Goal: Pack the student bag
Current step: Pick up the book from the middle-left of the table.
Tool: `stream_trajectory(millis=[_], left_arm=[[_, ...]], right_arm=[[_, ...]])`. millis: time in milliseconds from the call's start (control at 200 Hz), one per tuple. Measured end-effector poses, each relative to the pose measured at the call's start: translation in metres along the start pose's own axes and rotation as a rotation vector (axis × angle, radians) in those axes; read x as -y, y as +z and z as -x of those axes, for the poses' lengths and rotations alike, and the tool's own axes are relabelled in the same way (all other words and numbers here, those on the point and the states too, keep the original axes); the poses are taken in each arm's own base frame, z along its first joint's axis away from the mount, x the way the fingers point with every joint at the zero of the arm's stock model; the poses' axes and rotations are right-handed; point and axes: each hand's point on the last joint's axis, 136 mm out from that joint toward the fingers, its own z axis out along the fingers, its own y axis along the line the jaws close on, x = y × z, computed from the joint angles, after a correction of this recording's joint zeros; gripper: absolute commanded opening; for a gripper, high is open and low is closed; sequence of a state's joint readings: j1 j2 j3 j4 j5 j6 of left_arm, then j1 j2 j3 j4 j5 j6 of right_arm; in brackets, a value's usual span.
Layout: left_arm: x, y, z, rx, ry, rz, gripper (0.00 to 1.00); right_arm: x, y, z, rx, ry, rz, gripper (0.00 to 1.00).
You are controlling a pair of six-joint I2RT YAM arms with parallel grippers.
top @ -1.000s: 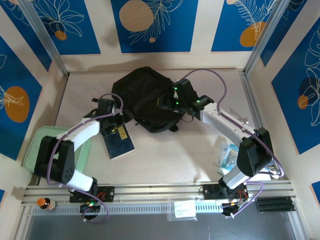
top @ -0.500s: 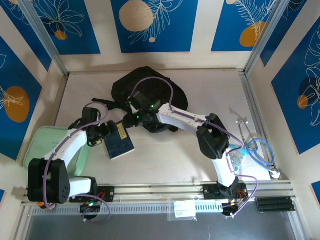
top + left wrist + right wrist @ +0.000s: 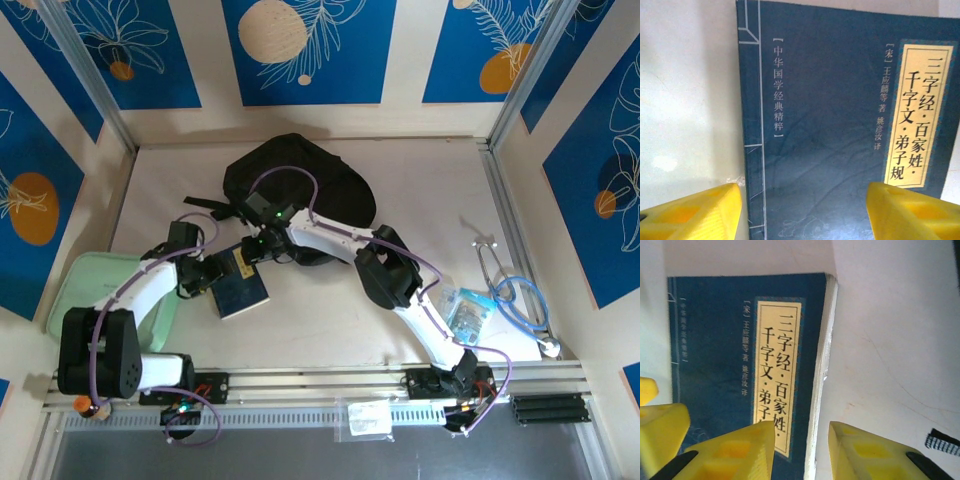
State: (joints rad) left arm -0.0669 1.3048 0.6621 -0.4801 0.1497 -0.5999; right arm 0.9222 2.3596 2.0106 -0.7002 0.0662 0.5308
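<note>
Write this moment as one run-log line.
left gripper: open, over book | right gripper: open, at book's edge | book: outside bag

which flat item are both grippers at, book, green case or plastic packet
The dark blue paperback book with a yellow title label: left gripper and right gripper are over it. The mint-green case lies far left, the clear plastic packet far right.

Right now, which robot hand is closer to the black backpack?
Right. The right hand is close beside the backpack, over the blue book at its far corner; the left hand is farther away, at the book's left side.
</note>
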Motion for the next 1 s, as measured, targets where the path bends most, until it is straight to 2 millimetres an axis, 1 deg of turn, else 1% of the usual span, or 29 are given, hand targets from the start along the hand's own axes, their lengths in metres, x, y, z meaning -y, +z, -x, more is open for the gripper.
stream_trajectory(millis=[230, 450, 640, 700, 860, 1000], left_arm=[[-0.003, 0.002, -0.001, -0.006, 0.006, 0.010, 0.65], [-0.004, 0.009, -0.005, -0.025, 0.003, 0.011, 0.61], [-0.003, 0.012, -0.007, -0.037, 0.002, 0.002, 0.62], [-0.003, 0.012, -0.007, -0.039, 0.001, -0.002, 0.63], [-0.001, 0.014, -0.009, -0.053, 0.015, -0.015, 0.71], [0.000, 0.016, -0.010, -0.064, 0.021, -0.020, 0.73]], right_arm=[[0.007, 0.020, -0.015, -0.065, 0.018, -0.006, 0.24], [0.004, 0.020, -0.015, -0.074, 0.036, 0.008, 0.19], [0.004, 0.021, -0.015, -0.076, 0.045, 0.008, 0.17], [0.004, 0.021, -0.015, -0.076, 0.052, 0.008, 0.17], [0.005, 0.021, -0.016, -0.078, 0.062, 0.010, 0.17], [0.005, 0.022, -0.016, -0.082, 0.072, 0.015, 0.17]])
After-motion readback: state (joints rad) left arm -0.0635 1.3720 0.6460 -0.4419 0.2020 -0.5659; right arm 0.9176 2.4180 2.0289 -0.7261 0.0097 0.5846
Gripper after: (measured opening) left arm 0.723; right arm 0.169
